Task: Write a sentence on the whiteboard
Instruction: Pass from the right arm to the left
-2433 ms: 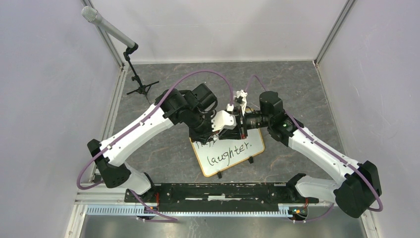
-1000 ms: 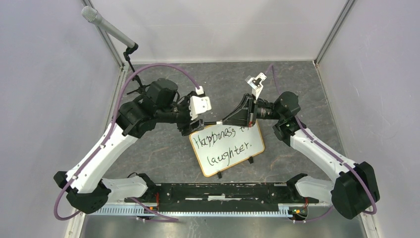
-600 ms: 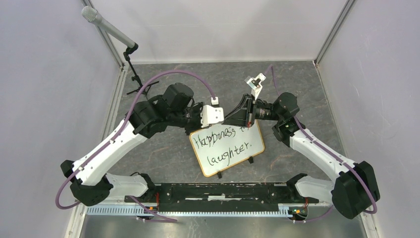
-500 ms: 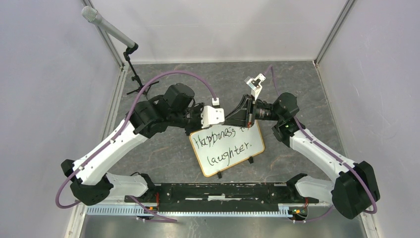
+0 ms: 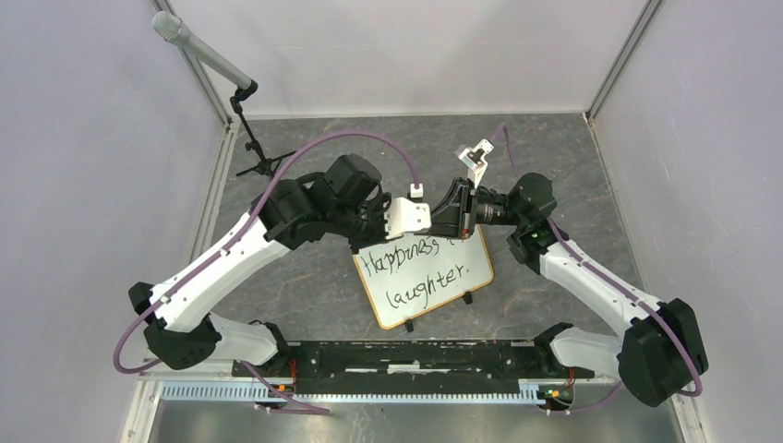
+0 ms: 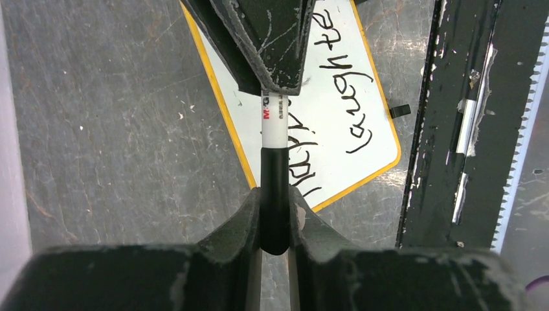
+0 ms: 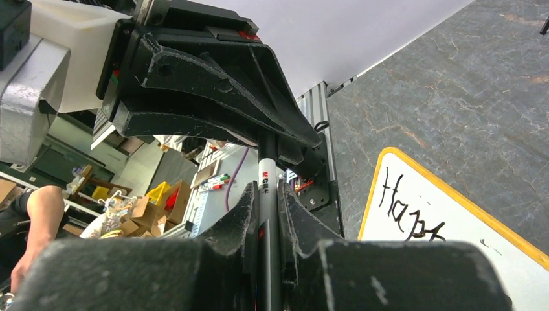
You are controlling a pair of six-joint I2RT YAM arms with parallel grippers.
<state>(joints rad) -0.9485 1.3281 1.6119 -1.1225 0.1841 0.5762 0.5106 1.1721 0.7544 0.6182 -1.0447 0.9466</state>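
Observation:
The whiteboard [image 5: 466, 251] stands propped up on the grey table with the sentence [image 5: 420, 269] in two dark handwritten lines. Above its far edge my two grippers meet tip to tip. A marker [image 6: 274, 126] with a white barrel and black cap bridges them. My left gripper [image 6: 274, 194] is shut on the black cap end. My right gripper [image 7: 267, 188] is shut on the marker [image 7: 267, 170] barrel. In the top view the left gripper [image 5: 430, 220] and right gripper [image 5: 445, 220] hide the marker. Parts of the writing show on the whiteboard [image 6: 382, 136] below, and on the whiteboard [image 7: 447, 217] in the right wrist view.
A microphone [image 5: 198, 44] on a small black tripod [image 5: 260, 157] stands at the far left corner. A black rail [image 5: 406, 355] runs along the near edge between the arm bases. Grey walls and metal posts close in the table on three sides.
My left arm has swung right to the marker sticking out of the right gripper, and its jaws have closed on the cap end. The right arm has barely moved.

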